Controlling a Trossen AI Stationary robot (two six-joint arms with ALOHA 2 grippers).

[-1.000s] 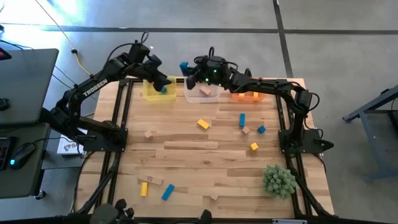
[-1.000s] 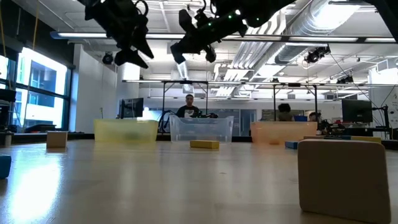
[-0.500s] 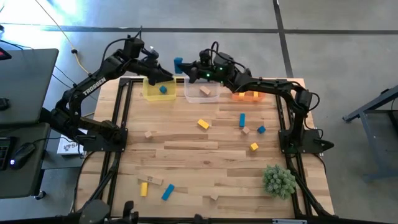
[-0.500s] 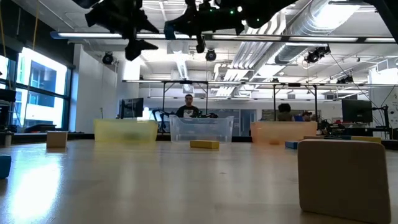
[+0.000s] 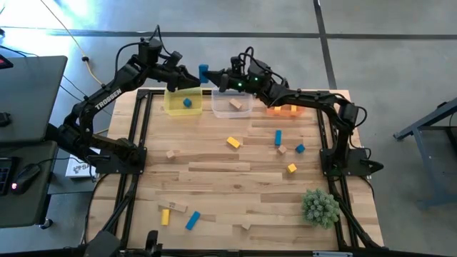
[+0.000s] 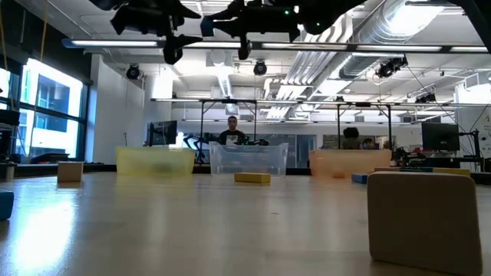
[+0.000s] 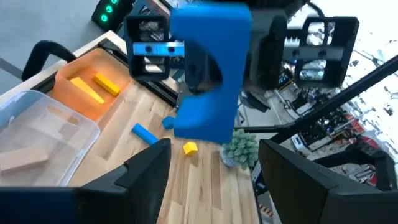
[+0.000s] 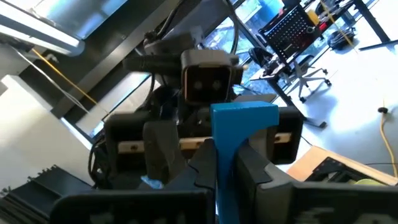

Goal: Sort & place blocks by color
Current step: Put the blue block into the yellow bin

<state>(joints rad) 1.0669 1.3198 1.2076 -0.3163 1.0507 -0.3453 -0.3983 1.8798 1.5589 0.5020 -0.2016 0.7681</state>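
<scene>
A blue block is held high over the table's far edge, above the gap between the yellow bin and the clear bin, with my right gripper shut on it. My left gripper faces it from the left, open. Its fingers stand just short of the block on either side, and no touch shows. Another blue block lies in the yellow bin. Loose blue, yellow and tan blocks lie across the table, such as a yellow one and a blue bar. My right gripper pinches the middle of the blue block between its two fingers. The fingers come at it about level from the table's right. The block stands crosswise at the fingertips, its broad side toward my left gripper. It is lifted clear of bins and table.
The orange bin at the far right holds yellow blocks, and the clear bin holds tan pieces. A spiky green plant ball sits near the right front. More blocks lie near the front left. A person sits beyond the table.
Both grippers have risen and tipped up from pointing down over the bins to about level. My left gripper has swung up from the yellow bin and turned toward the blue block. My right gripper has carried the blue block a little toward the left and rolled.
</scene>
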